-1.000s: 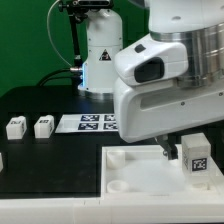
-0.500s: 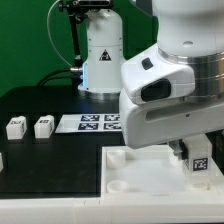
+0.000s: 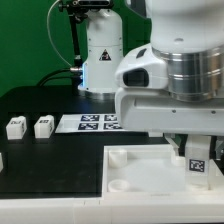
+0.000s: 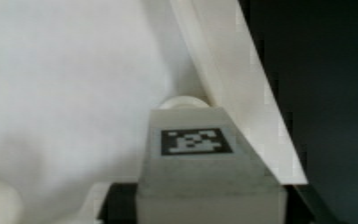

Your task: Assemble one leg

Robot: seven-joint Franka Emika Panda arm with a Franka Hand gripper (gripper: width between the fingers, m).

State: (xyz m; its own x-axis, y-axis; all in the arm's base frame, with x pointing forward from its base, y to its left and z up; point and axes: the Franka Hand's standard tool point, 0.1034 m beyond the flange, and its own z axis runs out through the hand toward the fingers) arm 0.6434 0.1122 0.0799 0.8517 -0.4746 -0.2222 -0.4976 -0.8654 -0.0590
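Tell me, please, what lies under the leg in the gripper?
The white tray-like part lies beneath the leg; a round corner socket peeks out beside it in the wrist view. The leg hides its own lower end, so contact cannot be judged.

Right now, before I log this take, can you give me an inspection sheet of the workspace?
Surface: black table, with the marker board lying on it.
Job's things: white plastic block-shaped leg with a black-and-white tag, held over the large white square tray-like part, by a round corner socket; contact unclear.
Clutter: two loose white legs at the exterior view's left.
Grippers: end effector shut on the leg.
Cables: thin dark cable beside the white robot base.
Surroundings: green backdrop.
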